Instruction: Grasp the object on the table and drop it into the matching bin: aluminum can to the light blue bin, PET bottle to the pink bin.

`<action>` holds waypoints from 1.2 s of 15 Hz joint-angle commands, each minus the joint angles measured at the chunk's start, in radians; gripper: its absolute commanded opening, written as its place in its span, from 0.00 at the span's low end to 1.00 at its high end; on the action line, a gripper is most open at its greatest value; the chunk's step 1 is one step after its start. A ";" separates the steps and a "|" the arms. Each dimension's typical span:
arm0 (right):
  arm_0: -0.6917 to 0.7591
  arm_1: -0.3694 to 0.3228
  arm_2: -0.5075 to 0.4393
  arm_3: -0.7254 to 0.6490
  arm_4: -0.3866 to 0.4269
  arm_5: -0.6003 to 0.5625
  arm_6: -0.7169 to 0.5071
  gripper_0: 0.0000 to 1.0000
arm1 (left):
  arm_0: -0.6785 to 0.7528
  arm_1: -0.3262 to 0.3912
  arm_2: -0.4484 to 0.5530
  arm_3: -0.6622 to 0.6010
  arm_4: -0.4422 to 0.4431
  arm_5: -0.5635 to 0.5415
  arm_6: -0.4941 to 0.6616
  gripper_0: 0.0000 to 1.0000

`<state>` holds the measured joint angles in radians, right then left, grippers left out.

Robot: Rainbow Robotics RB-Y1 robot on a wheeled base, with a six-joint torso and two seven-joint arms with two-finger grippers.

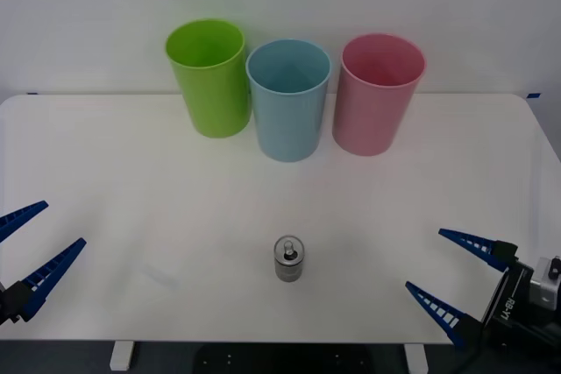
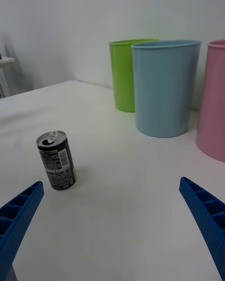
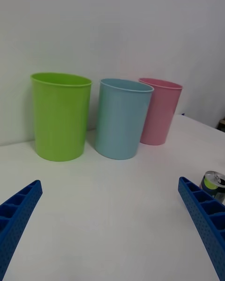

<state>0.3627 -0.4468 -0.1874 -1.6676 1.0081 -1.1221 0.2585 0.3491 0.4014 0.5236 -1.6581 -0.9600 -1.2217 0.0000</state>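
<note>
The small silver-topped, dark-sided aluminium drink can (image 1: 288,258) stands upright on the white bench (image 1: 131,181), between the wide-open, empty blue ribbed left jaws (image 1: 22,251) and right jaws (image 1: 449,285), somewhat nearer the right, short of the light blue plastic bin (image 1: 287,102).

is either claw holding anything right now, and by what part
Nothing is held. Both the left claw and right claw are open, apart from the aluminum can.

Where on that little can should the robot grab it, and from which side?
Probably around the middle of the aluminum can, coming in level from the side. It stands upright on the table, its round wall free; the right gripper, fingers open, looks slightly nearer.
</note>
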 commanded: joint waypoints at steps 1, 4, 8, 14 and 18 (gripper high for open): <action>-0.013 -0.001 0.065 0.000 0.004 0.064 0.048 1.00 | 0.000 0.000 0.000 0.000 0.000 0.000 0.000 1.00; -0.028 -0.001 0.149 0.000 0.004 0.151 0.100 1.00 | 0.000 0.000 0.000 0.000 0.000 0.000 0.000 1.00; -0.057 -0.001 0.253 0.000 0.015 0.240 0.120 1.00 | 0.000 0.000 0.000 0.000 0.000 0.000 0.000 1.00; -0.087 -0.001 0.376 0.000 0.037 0.335 0.134 1.00 | 0.000 0.000 0.000 0.000 0.000 0.000 0.000 1.00; -0.120 -0.001 0.470 0.000 0.037 0.433 0.137 1.00 | 0.000 0.000 0.000 0.000 0.000 0.000 0.000 1.00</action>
<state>0.2503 -0.4479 0.2650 -1.6673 1.0447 -0.7083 0.3954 0.3491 0.4014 0.5236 -1.6581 -0.9600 -1.2217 0.0000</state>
